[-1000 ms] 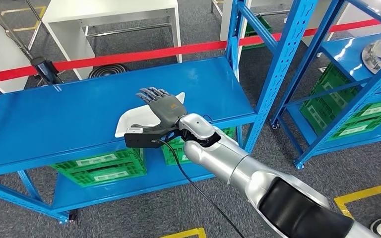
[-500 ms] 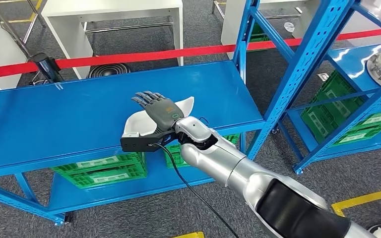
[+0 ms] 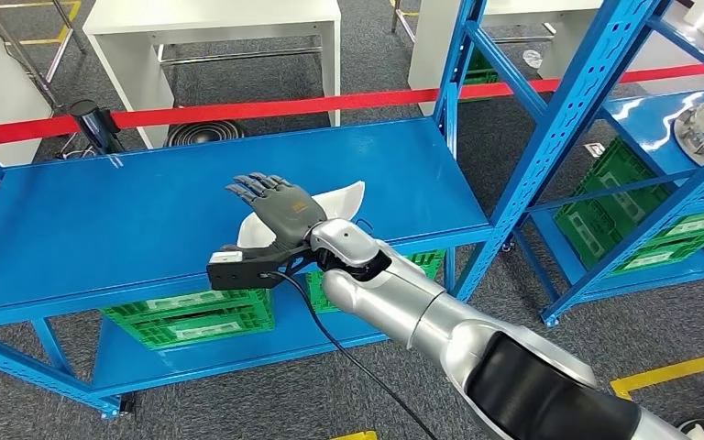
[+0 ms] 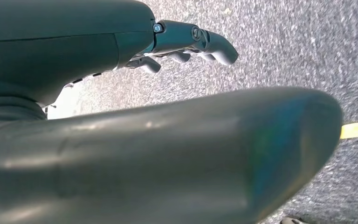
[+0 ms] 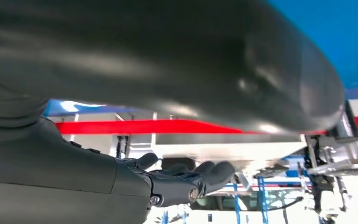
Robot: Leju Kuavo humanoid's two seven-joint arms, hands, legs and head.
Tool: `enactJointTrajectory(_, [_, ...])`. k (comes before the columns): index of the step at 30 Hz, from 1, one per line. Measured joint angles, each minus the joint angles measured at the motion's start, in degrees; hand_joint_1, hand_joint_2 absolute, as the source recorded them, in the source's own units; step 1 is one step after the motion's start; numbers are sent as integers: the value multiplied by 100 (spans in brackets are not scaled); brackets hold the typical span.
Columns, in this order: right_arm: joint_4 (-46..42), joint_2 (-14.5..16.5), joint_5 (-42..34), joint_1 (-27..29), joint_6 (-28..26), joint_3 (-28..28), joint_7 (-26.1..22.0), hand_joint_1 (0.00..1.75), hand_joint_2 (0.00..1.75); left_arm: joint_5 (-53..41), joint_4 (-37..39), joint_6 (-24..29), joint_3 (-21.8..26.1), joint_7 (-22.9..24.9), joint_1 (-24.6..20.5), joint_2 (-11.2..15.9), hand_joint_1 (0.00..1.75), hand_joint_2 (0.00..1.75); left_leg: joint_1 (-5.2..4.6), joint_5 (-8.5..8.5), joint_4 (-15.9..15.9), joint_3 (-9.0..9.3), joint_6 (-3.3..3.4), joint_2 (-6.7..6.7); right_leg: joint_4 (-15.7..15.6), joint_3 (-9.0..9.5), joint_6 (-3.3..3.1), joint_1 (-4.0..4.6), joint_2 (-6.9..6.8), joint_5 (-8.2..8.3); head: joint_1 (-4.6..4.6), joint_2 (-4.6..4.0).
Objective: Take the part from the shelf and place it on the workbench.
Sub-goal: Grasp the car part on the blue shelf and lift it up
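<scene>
right robot hand (image 3: 280, 209) spread, over white part (image 3: 344, 197)

Blue shelf (image 3: 128, 220), white part (image 3: 339, 197), dark grey right hand (image 3: 280, 206), green crates (image 3: 192, 316), red barrier tape (image 3: 266, 107), grey floor (image 3: 266, 394).

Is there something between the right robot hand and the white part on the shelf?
Nothing visible. In the head view the right robot hand, fingers spread, is directly over the white part lying on the blue shelf. Whether they touch cannot be told.
</scene>
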Motion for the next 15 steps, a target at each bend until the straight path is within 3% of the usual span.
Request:
enactJointTrajectory(2, [22, 1, 1, 9, 3, 16, 0, 0, 0, 0, 0, 2, 0, -1, 2, -1, 0, 0, -4, -6, -7, 10, 11, 9, 775, -443, 4, -1, -4, -330, 3, 0])
enactJointTrajectory(3, [36, -2, 1, 23, 7, 30, 1, 0, 0, 0, 0, 4, 0, -1, 6, 0, 0, 0, -5, -13, -3, 12, 7, 10, 1053, -624, 6, -5, -4, -393, 3, 0])
enactJointTrajectory(4, [47, -4, 1, 34, 10, 43, 1, 0, 0, 0, 0, 5, 1, -1, 10, 0, 0, 0, -2, -22, 5, 15, -6, 9, 1121, -705, 6, -12, -6, -333, 3, 0])
enactJointTrajectory(5, [54, -5, 1, 39, 13, 55, 1, 0, 0, 0, 0, 7, 1, -1, 12, -2, 0, 0, 5, -36, 22, 20, -27, 6, 955, -668, 3, -19, -10, -157, 3, 0])
enactJointTrajectory(7, [57, -5, 1, 34, 15, 73, -2, 0, 0, 0, 0, 8, 2, -1, 14, -10, 0, 0, 20, -78, 72, 29, -94, -3, 226, -370, -14, -31, -23, 281, 2, 0])
enactJointTrajectory(8, [57, -3, 0, 30, 16, 82, -2, 0, 0, 0, 0, 9, 2, -1, 13, -13, 0, 0, 15, -99, 99, 29, -141, -9, -82, -244, -38, -25, -24, 422, 3, 1])
enactJointTrajectory(9, [57, -1, 0, 30, 18, 90, -1, 0, 0, 0, -1, 11, 2, -1, 13, -13, 0, 0, 9, -109, 108, 30, -189, -13, -257, -177, -68, -16, -21, 483, 1, 1])
enactJointTrajectory(12, [59, 10, 1, 25, 31, 104, -1, 0, 0, 0, -1, 18, 4, -3, 16, -14, 0, 0, 14, -100, 60, 48, -323, -14, -325, -167, -194, 6, 4, 503, -5, 0])
enactJointTrajectory(14, [59, 23, 0, 0, 47, 119, -2, 0, 0, 0, 0, 21, 4, -10, 14, -18, 0, 0, 23, -210, 215, -15, -374, 4, -367, -126, -280, -9, 5, 518, -11, 1])
enactJointTrajectory(15, [60, 31, -1, -10, 56, 127, -2, 0, 44, 0, -1, 25, 4, -14, 12, -18, 0, 0, 22, -342, 459, -126, -388, 14, -385, -101, -314, -17, 2, 521, -16, 1])
